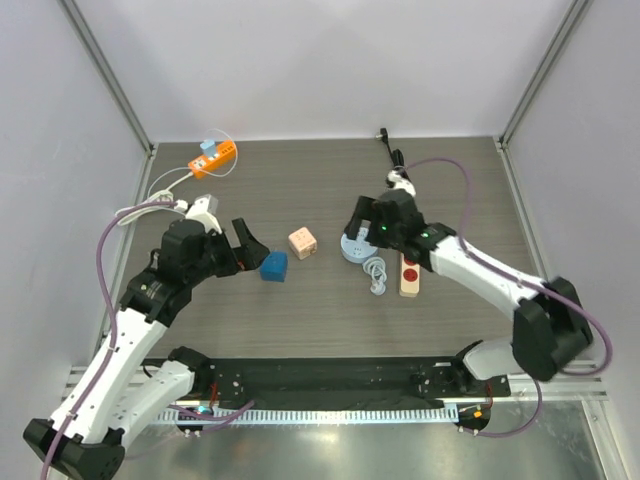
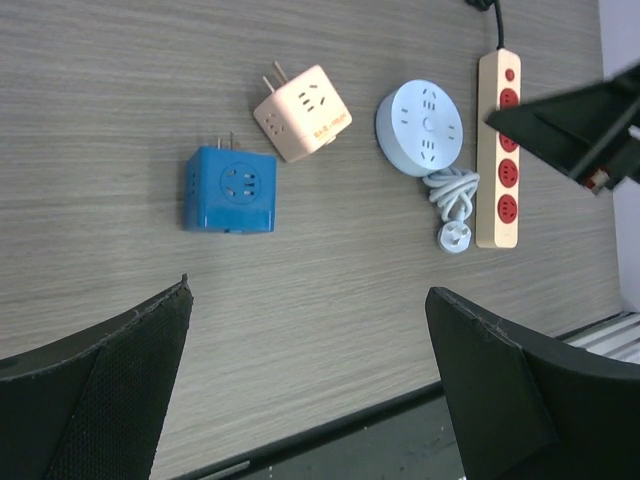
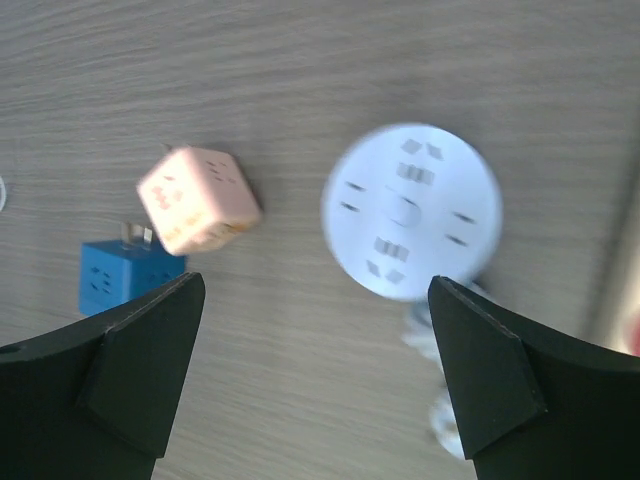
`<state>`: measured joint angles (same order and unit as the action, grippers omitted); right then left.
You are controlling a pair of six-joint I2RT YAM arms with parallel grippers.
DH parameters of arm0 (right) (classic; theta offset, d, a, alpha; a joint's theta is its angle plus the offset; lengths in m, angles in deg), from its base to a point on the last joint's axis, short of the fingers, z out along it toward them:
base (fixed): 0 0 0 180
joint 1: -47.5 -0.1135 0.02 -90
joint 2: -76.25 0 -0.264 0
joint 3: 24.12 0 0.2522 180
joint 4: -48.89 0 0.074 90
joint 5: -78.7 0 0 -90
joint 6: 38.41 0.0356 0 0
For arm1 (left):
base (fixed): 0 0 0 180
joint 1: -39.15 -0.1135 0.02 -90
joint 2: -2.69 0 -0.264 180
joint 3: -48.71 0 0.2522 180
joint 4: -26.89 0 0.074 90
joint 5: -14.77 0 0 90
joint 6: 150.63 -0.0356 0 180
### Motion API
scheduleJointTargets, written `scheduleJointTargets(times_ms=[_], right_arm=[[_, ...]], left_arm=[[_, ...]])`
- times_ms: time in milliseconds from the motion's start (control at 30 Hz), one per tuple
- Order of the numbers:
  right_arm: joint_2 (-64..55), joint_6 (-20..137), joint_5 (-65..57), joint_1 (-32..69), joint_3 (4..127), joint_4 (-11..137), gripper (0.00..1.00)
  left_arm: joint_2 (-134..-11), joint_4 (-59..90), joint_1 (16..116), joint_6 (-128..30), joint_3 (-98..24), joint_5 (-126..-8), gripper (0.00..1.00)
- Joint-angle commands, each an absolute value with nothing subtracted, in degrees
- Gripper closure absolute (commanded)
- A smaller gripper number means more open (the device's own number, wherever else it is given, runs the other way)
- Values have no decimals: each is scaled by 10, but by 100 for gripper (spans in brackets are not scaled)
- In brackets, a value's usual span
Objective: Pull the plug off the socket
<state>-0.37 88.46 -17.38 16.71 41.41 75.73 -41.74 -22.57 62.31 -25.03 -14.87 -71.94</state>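
Gaping and empty, my left gripper (image 1: 252,248) sits at nine o'clock of the blue cube adapter (image 1: 274,266); my right gripper (image 1: 358,226), equally open, hovers over the round socket (image 1: 357,248). Left wrist: pink cube adapter (image 2: 302,113) lies apart, one o'clock of blue. Right wrist: blurred. A plug looks seated in the orange strip, so I may shove the wrong piece.

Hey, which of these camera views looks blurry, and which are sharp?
Right wrist view: smeared, the round white socket and pink cube have soft edges. Left wrist view: crisp, holes on the blue cube readable. Top view: sharp, evenly lit.
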Motion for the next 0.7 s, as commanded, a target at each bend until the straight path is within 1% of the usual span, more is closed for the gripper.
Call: scheduleJointTargets(times_ms=[0, 33, 100, 133, 200, 233, 333, 400, 467, 533, 567, 667], right_arm=[[-83, 909, -253, 122, 520, 719, 0], [-129, 913, -255, 116, 535, 689, 0], [-170, 925, -272, 102, 568, 651, 0], [-207, 934, -279, 101, 576, 595, 1], [-253, 940, -279, 97, 614, 548, 0], [-302, 941, -277, 97, 635, 525, 0], [-373, 925, -277, 97, 728, 504, 0], [-428, 897, -267, 97, 782, 489, 0], [-471, 879, -255, 98, 810, 472, 0], [-485, 874, -253, 101, 831, 466, 0], [-489, 884, -244, 107, 832, 460, 0], [-487, 875, -225, 111, 831, 437, 0]], left_arm=[[-434, -253, 611, -261, -184, -697, 0], [-441, -255, 609, -266, -189, -699, 0], [-455, -250, 600, -269, -196, -698, 0], [-471, -238, 595, -269, -201, -698, 0], [-496, -224, 577, -262, -206, -699, 0], [-525, -207, 569, -257, -210, -693, 0], [-574, -160, 527, -236, -218, -656, 0], [-631, -143, 483, -234, -236, -629, 0], [-689, -131, 433, -234, -266, -616, 0], [-726, -110, 397, -218, -286, -606, 0], [-764, -101, 354, -206, -302, -603, 0], [-811, -53, 298, -145, -319, -600, 0]])
